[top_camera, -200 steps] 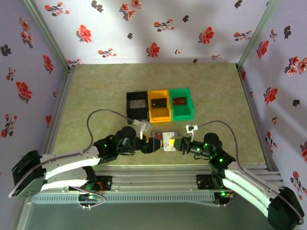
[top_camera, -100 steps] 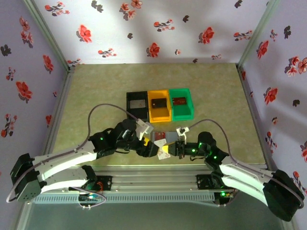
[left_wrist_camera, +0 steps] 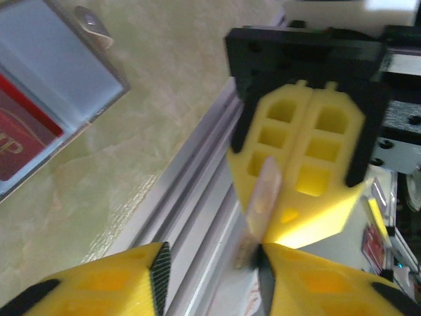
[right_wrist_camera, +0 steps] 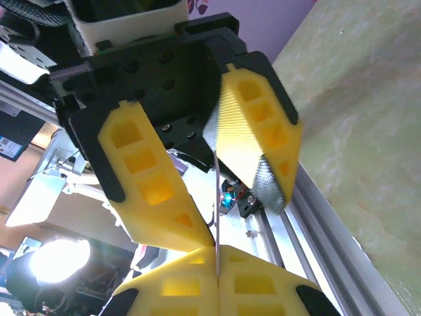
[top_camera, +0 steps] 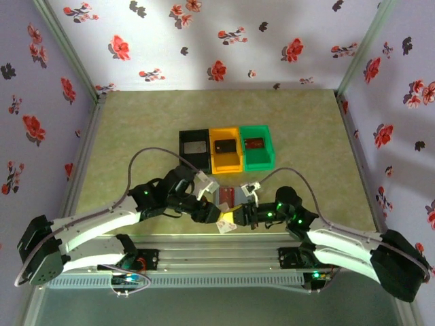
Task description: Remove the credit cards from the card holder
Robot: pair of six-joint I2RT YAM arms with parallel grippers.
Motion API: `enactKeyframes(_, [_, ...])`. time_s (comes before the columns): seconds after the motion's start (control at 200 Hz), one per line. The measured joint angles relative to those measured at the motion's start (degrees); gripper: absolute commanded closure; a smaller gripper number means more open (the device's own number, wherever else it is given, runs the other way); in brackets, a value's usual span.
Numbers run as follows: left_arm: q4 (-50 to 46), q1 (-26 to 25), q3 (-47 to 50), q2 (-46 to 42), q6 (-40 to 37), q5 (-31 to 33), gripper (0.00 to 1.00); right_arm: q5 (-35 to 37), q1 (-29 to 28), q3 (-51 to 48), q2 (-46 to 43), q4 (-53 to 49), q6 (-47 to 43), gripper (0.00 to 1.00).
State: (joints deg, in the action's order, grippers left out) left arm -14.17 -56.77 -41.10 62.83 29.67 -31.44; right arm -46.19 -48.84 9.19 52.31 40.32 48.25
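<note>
Top view: both grippers have been pulled back from over the card holder point(top_camera: 228, 195) to the near edge of the table point(top_camera: 136, 136). The holder is now left uncovered, just in front of the black bin point(top_camera: 195, 161), orange bin point(top_camera: 226, 165) and green bin point(top_camera: 258, 163), with one card lying in each. A light card point(top_camera: 228, 224) is held up between the left gripper point(top_camera: 219, 219) and right gripper point(top_camera: 238, 217), clear of the holder.

Left wrist: the right gripper point(left_wrist_camera: 299, 224) is pressed together on the light card point(left_wrist_camera: 262, 197), seen edge-on. The left gripper point(left_wrist_camera: 210, 263) is spread either side of the card's free end, narrower than a moment ago; no clamp is made yet. The holder point(left_wrist_camera: 72, 72) lies open at upper left, with a red card point(left_wrist_camera: 16, 141) tucked in it.

Right wrist: the card's edge point(right_wrist_camera: 215, 204) is pinched by the right gripper point(right_wrist_camera: 216, 253). It is straddled by the left gripper point(right_wrist_camera: 227, 210), one pad close against it, the other apart.

A right-to-left hand-over is judged under way. This card counts as extracted, but release should wait for the left clamp. At least one card is left to pull.
</note>
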Motion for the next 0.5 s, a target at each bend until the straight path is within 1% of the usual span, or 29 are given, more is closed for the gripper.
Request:
enactKeyframes(0.2, [1.55,1.95,0.0,0.0,1.38,-3.41,0.79,-0.83,-0.74,0.31,2.03,0.68,-0.04,1.0])
enactKeyframes(0.5, [5.05,2.84,1.7,-0.22,3.61,-7.87,1.0,-1.2,-0.72,0.57,2.01,-0.07,-0.48,1.0])
